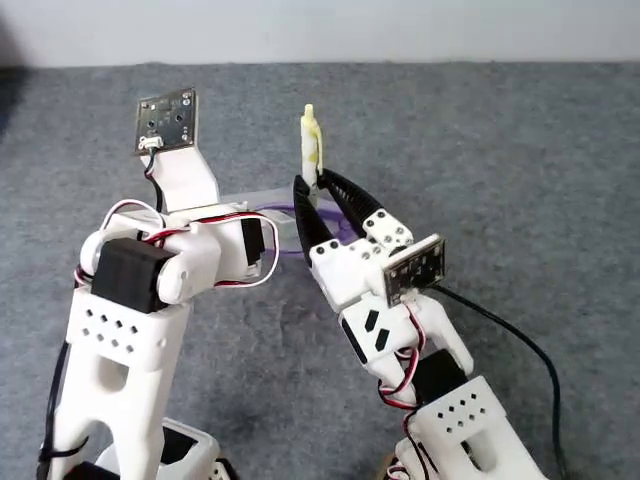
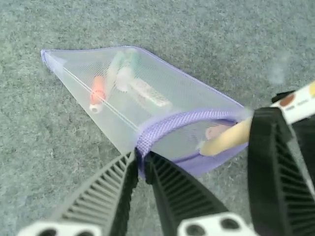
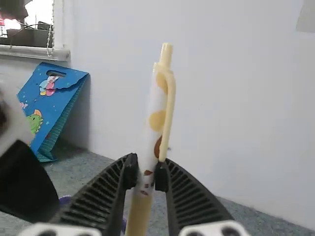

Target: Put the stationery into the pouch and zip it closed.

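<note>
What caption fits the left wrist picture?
Left gripper holds the mesh pouch by its purple rim while a yellow pen pokes inside.

Light: even, soft, fairly bright.
Shadows: faint; table [image 1: 520, 150] darker at far-left corner.
Glare: window [image 3: 35, 12] blown out.

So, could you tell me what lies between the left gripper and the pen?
Left wrist view: the purple rim of the pouch runs from the left gripper pinching it to the pen.
</note>
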